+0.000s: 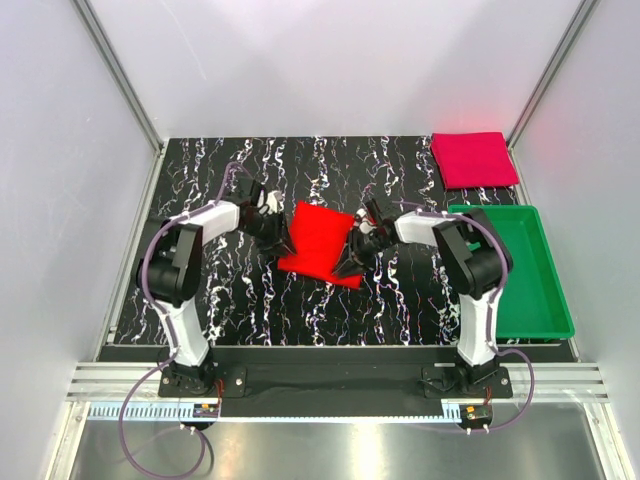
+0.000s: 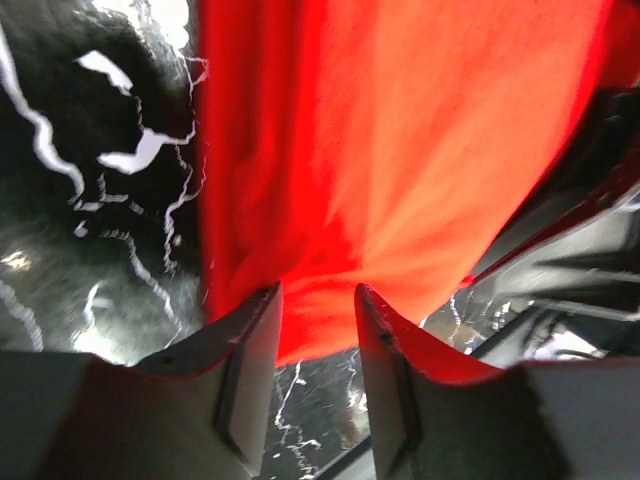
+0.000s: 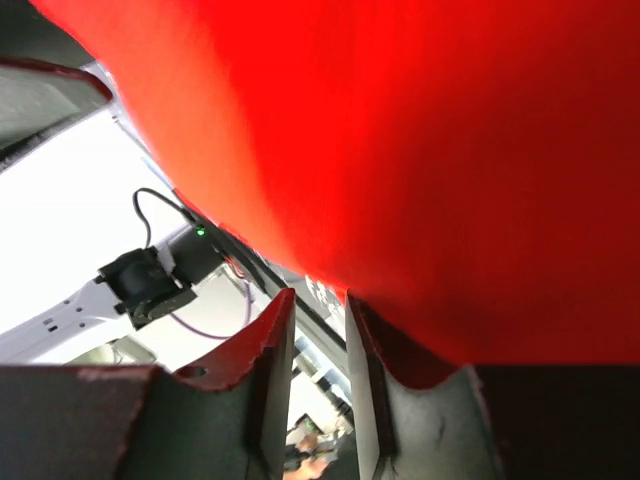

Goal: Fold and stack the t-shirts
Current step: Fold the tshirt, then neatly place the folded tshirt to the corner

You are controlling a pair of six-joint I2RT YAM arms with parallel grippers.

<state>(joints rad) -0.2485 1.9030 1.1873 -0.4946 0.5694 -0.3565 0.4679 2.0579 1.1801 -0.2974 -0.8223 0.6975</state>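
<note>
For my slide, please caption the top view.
Left gripper and right gripper flank the red t-shirt; folded crimson t-shirt beyond green tray.

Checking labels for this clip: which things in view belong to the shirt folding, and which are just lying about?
Job:
- bright red cloth t-shirt, centre
- darker pinkish-crimson cloth t-shirt, folded, far right corner

Lying about:
- rigid green plastic tray, empty, right side

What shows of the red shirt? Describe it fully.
The red shirt is bright, soft plain cloth, folded to a rough rectangle and set askew in the middle of the table. The left pincer meets its left edge, the right pincer its right edge. Cloth sits at both sets of tips, but a grip cannot be confirmed. Its right side looks raised. No sleeves show.
</note>
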